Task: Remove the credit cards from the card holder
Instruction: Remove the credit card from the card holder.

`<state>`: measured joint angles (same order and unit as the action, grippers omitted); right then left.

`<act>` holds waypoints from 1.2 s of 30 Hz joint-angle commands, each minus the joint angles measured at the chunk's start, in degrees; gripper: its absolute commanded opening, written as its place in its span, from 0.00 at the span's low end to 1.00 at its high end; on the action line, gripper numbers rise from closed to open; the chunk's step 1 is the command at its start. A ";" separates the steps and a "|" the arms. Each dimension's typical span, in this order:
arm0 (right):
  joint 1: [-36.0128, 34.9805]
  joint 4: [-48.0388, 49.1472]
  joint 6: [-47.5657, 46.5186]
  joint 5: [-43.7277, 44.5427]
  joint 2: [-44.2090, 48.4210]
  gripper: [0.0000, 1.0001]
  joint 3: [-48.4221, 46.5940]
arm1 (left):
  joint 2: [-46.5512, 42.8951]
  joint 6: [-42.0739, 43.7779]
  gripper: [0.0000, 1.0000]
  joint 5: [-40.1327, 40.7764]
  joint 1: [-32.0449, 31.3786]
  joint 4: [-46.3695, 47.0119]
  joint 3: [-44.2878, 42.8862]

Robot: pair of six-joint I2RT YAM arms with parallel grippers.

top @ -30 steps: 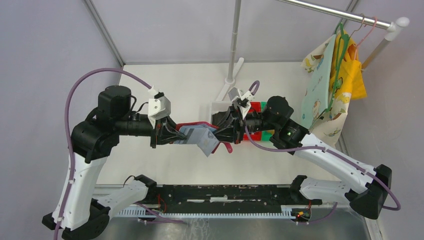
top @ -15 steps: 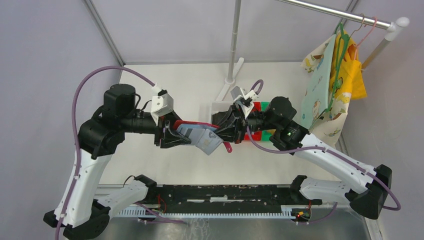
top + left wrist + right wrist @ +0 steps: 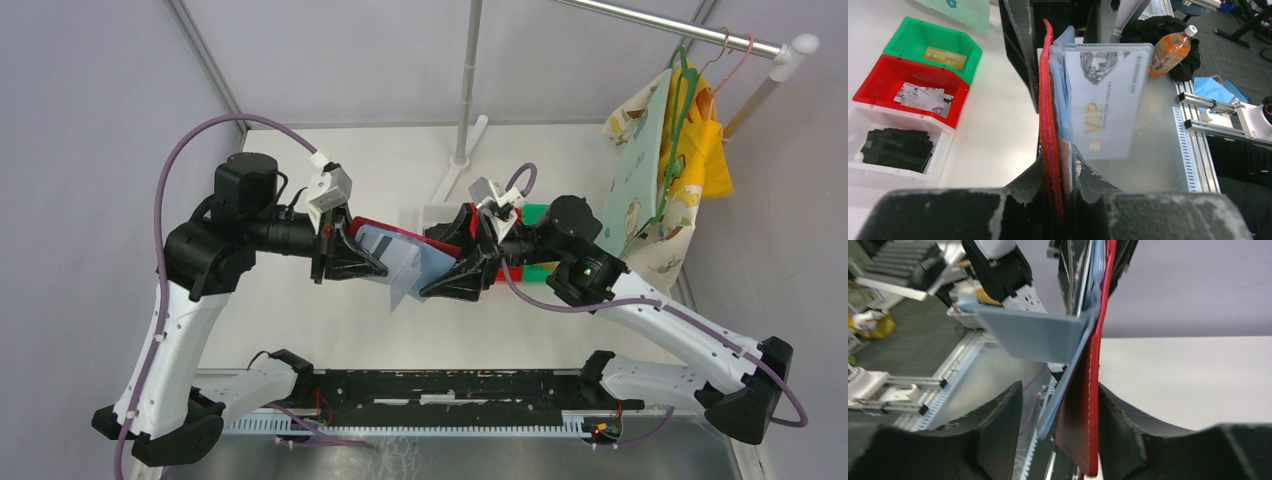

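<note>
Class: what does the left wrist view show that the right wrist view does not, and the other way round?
Only left wrist: green bin, red bin and white bin holding cards, an orange bottle, the card's VIP print. Only right wrist: the left arm's white links, the grey wall. Both: the red wallet edge-on, a pale card pocket jutting out.

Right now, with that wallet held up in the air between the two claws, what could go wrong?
1. Only the left gripper clamps the wallet, by one edge. The right gripper's jaws stand open around it, so a tug might twist it loose.
2. The VIP card's pocket sticks far out of the wallet, and the card could slip out and drop to the table, missing the bins.
</note>
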<state>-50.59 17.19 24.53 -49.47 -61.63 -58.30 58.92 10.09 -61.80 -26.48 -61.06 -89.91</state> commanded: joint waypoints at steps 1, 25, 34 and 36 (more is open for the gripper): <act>1.03 -9.99 -9.72 3.66 3.05 0.61 -4.26 | 0.47 -1.83 0.07 0.49 -0.04 1.33 -4.31; 6.22 7.19 8.31 1.14 0.59 0.87 -3.56 | 4.03 4.71 0.12 -2.23 -0.07 -7.75 -5.39; 3.92 8.04 8.67 -0.79 -0.29 0.63 -0.75 | 5.16 1.18 0.14 -7.89 -0.12 -7.07 -6.09; 3.96 8.66 9.02 -1.15 0.10 0.52 -0.09 | 5.16 0.84 0.14 -8.24 -0.06 -6.80 -6.02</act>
<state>-46.39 21.34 32.73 -48.47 -62.85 -59.35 64.36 13.06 -64.95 -26.48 -69.30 -93.43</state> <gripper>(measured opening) 0.606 0.183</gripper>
